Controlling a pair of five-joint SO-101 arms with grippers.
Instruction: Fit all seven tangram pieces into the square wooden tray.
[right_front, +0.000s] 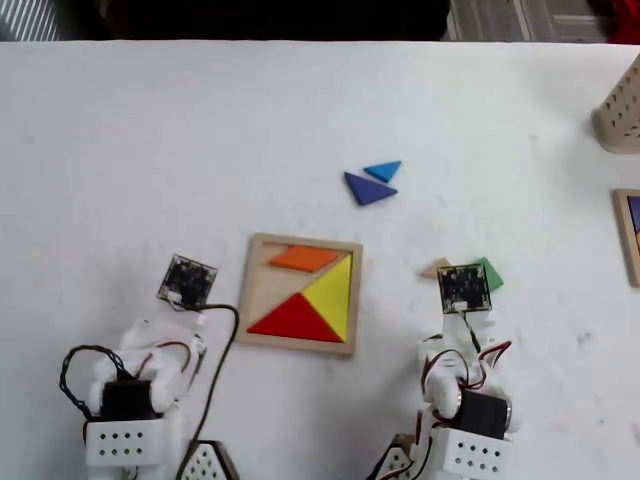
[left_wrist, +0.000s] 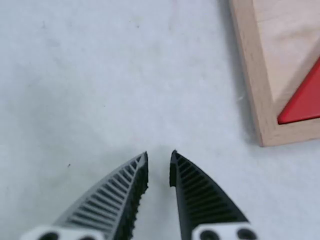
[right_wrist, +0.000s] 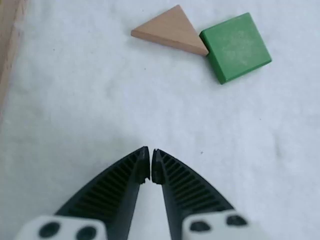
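Left gripper (left_wrist: 159, 159): jaws parted by a narrow gap, nothing between them, over the bare white table (left_wrist: 90, 75). A corner of the square wooden tray (left_wrist: 252, 100) is just beside it. The tip of the red wooden triangle (left_wrist: 302, 102) lies inside the tray at that corner.

Right gripper (right_wrist: 151, 156): jaws clenched, tips all but touching, nothing held. On the table ahead of it are a plain tan wooden triangle (right_wrist: 170, 31) and a green wooden square (right_wrist: 236, 46). One tip of the triangle touches the square's corner.

High view:
- The left arm (right_front: 130, 390) is at the lower left of the frame and the right arm (right_front: 465, 410) at the lower right. The tray sits between them, low centre.
- In the tray, the orange wooden parallelogram (right_front: 303, 258) lies along the upper edge and the yellow wooden triangle (right_front: 335, 295) against the right side. The red triangle lies along the lower edge and meets the yellow one on a diagonal. The left part of the tray floor is bare wood.
- The tan triangle and green square lie right of the tray, partly hidden under the right arm's wrist board (right_front: 465, 288).
- The small blue wooden triangle (right_front: 383, 171) and the dark purple wooden triangle (right_front: 368, 188) lie close together above and right of the tray, apart from it. I can't tell if they touch.
- That makes three pieces in the tray and four loose on the table.
- A perforated wooden block (right_front: 620, 110) stands at the upper right edge, with part of a second wooden tray (right_front: 628, 235) at the right edge.
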